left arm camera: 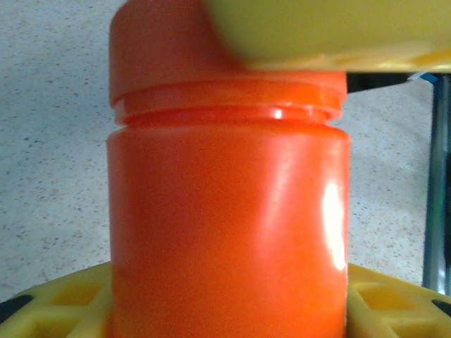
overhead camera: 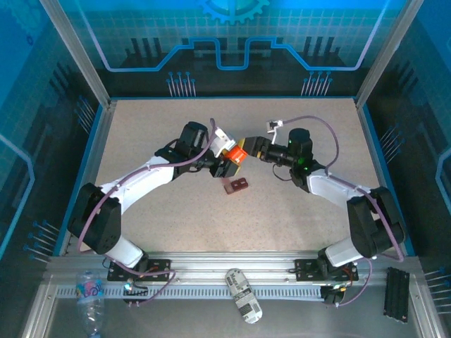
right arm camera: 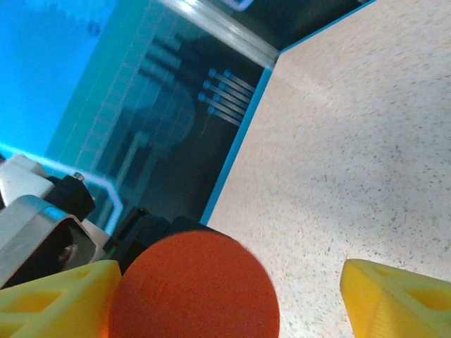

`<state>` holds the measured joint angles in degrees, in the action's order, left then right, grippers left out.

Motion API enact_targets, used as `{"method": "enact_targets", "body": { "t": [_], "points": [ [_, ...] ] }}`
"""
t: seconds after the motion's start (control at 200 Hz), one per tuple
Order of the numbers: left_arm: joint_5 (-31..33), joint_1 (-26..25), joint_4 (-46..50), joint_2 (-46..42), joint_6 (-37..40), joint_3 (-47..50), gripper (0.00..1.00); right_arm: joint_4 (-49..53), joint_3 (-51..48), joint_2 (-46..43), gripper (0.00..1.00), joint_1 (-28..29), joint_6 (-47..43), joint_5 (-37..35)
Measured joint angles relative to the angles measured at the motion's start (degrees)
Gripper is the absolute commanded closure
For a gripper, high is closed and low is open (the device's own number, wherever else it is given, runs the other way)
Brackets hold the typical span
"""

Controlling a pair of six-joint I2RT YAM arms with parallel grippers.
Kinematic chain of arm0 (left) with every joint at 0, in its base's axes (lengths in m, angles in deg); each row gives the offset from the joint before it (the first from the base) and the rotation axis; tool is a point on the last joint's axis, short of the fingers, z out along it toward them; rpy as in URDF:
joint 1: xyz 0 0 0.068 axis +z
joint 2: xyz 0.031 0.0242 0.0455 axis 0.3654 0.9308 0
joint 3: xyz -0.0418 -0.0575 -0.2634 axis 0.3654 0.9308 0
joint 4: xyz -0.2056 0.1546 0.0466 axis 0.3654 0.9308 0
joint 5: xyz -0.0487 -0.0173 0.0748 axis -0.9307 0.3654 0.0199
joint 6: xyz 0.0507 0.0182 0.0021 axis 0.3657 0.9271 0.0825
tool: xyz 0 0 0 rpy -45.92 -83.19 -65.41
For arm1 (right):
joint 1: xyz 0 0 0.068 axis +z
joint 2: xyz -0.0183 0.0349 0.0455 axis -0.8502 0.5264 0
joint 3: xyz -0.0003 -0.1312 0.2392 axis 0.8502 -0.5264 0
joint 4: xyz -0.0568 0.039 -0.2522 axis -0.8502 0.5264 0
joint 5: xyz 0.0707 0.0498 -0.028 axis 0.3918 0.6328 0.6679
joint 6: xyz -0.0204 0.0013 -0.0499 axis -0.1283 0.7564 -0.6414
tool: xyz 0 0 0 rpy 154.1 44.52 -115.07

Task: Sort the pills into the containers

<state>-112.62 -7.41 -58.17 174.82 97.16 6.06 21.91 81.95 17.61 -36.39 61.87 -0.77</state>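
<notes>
Where the two arms meet over the middle of the speckled table (overhead camera: pixel 141 141), the left gripper (overhead camera: pixel 231 160) is clamped on the orange bottle (overhead camera: pixel 237 154), whose cap end is turned toward the other arm. In the left wrist view the bottle's body stands between that gripper's yellow fingers (left arm camera: pixel 49 306). The right gripper (overhead camera: pixel 248 146) sits at the cap (right arm camera: pixel 194 289) with its jaws spread. One yellow finger lies against the cap, while the other finger (right arm camera: pixel 394 296) stands apart from it, with table showing between. The small dark red-brown tray (overhead camera: pixel 237 185) lies flat on the table just nearer than the bottle, touched by neither gripper. Its two square compartments are side by side.
</notes>
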Motion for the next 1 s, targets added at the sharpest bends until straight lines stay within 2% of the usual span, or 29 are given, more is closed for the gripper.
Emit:
{"method": "enact_targets", "body": {
  "t": [0.22,0.395,0.886,1.001],
  "points": [
    [5.35,-0.11,-2.51,-0.02,0.76,0.26,1.0,8.09,-0.72,-8.28,0.17,7.17,4.74,-17.55],
    [7.93,-0.59,-3.45,-0.07,1.7,0.92,1.0,13.88,0.94,-8.98,0.16,7.74,5.05,-24.74],
    [9.64,-1.77,-4.09,-0.44,2.16,1.33,1.0,15.26,5.2,-3.5,0.21,7.89,5.38,-25.92],
    [9.64,-2.08,-4.17,-0.46,2.45,1.33,1.0,15.02,6.67,-2.16,0.27,7.89,5.44,-25.38]
  ]
}}
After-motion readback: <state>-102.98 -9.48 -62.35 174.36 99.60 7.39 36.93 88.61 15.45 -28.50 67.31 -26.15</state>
